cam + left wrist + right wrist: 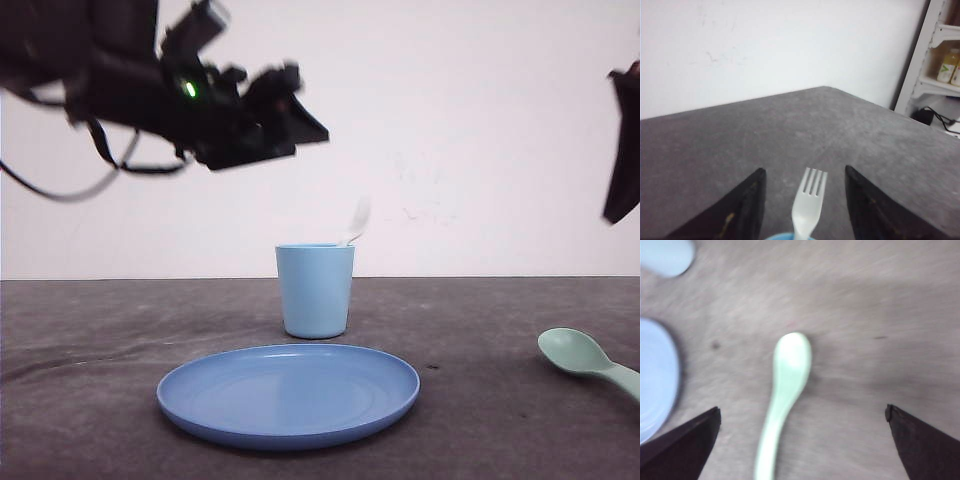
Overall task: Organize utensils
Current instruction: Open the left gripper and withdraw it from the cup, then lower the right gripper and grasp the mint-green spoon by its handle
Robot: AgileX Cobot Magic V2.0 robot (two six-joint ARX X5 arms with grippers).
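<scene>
Standing tines-up in the light blue plastic cup (pixel 315 290) is the small white plastic fork (pixel 810 202); my left gripper (pixel 805 200) is hanging open and empty above it. My right gripper (pixel 802 440) is hanging wide open over the small mint-green plastic spoon (pixel 785 385), lying on the grey table (pixel 480 320). I should be grabbing its thin handle squarely.

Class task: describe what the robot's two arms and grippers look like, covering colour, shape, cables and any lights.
The left arm is black and blocky, with a small green light and loose black cables hanging beneath it. Its left gripper has dark, wedge-shaped fingers tapering to points. The right gripper has similar dark, pointed fingers, with a reddish-brown tint in the right wrist view.
</scene>
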